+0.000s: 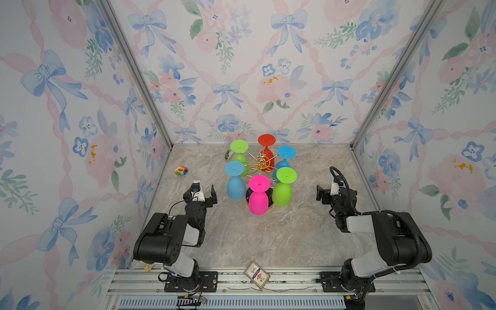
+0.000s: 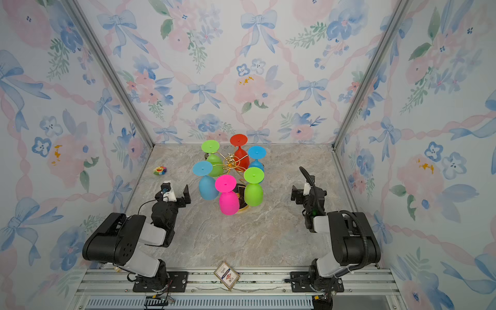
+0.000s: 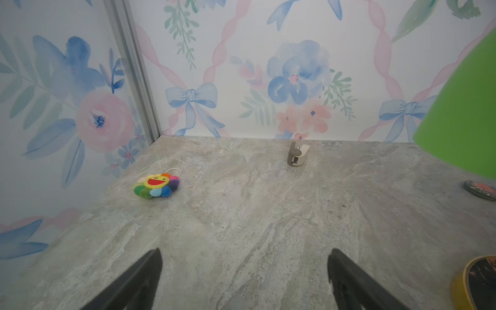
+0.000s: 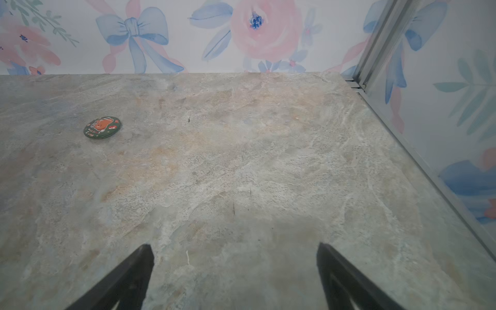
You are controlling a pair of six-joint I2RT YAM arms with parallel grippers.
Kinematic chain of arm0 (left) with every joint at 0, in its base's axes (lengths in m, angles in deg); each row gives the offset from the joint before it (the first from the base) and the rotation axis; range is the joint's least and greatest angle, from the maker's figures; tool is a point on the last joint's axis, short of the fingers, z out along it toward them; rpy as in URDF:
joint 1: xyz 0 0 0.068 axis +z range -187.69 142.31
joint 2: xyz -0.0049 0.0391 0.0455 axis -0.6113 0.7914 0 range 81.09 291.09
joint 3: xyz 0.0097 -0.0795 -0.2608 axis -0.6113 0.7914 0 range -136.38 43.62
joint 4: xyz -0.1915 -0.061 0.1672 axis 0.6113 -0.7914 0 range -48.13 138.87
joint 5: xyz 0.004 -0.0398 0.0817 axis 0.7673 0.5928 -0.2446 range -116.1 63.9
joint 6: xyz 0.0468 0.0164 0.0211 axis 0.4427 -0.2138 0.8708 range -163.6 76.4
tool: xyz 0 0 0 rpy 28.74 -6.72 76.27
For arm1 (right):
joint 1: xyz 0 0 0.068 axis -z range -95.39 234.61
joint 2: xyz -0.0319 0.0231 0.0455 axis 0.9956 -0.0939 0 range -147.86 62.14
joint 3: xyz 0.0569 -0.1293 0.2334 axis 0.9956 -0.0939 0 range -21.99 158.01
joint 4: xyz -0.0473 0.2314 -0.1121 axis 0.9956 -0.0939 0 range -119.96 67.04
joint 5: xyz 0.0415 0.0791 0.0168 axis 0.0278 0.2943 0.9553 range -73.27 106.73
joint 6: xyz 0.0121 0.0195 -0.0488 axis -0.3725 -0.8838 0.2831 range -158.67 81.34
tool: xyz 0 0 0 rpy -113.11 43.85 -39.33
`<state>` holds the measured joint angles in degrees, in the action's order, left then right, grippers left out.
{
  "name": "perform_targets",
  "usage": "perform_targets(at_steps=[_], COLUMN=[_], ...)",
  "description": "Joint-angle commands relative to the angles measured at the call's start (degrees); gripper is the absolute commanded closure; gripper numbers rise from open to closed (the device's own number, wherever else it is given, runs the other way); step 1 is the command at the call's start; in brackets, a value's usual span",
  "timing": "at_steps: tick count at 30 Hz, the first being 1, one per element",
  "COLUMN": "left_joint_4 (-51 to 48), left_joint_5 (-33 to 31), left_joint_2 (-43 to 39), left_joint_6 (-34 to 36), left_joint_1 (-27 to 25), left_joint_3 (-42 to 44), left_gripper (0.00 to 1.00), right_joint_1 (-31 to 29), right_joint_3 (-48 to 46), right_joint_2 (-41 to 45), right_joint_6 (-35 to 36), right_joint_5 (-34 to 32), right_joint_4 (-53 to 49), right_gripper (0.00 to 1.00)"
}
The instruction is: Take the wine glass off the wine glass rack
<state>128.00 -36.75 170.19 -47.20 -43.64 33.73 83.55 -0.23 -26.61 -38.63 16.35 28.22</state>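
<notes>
Left wrist view: the left hand (image 3: 244,252) is seen with its 2 fingers spread wide, and only bare worktop (image 3: 241,201) lies between them. Nothing is held or touched. The same is seen for the right hand (image 4: 234,245) in the right wrist view: it is wide open and empty.

In both top views the wine glass rack (image 1: 261,161) is placed between the 2 hands, toward the back middle of the worktop. All 6 glasses are hung on it upside down, feet up and bowls down, so each long axis is upright. The front blue glass (image 1: 235,188) is found just to the right of the left hand. The left hand is judged nearer to it than the right hand is to the front green glass (image 1: 283,192). The pink glass (image 1: 258,198) is hung at the front, between those 2. A stem probably must be slid outward along its wire arm, away from the gold centre.
</notes>
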Motion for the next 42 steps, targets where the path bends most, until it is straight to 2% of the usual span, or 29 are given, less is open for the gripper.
perform_targets(at_steps=[1, 23, 35, 42], left_joint_4=[-1.0, -1.2, -1.1, -7.7], left_joint_5=[-0.8, -1.0, -4.8, -9.4], left_joint_2=[0.2, 0.3, -2.7, -12.1], left_joint_6=[0.8, 0.9, 2.6, 1.8], left_joint_1=[-0.3, -0.4, -2.9, -3.9], left_joint_3=[-0.8, -0.9, 0.4, 1.2], left_gripper=[0.02, 0.02, 0.02, 0.02], right_joint_1=[0.2, 0.2, 0.0, -0.3], right_joint_3=[0.8, 0.9, 0.6, 6.5], right_joint_2=[-0.1, -0.1, 0.2, 6.5], right_joint_6=[-0.4, -0.5, -0.3, -0.7], right_joint_5=[0.1, 0.2, -0.4, -1.7], right_joint_4=[0.8, 0.7, 1.1, -15.5], right_gripper=[0.03, 0.03, 0.0, 0.03])
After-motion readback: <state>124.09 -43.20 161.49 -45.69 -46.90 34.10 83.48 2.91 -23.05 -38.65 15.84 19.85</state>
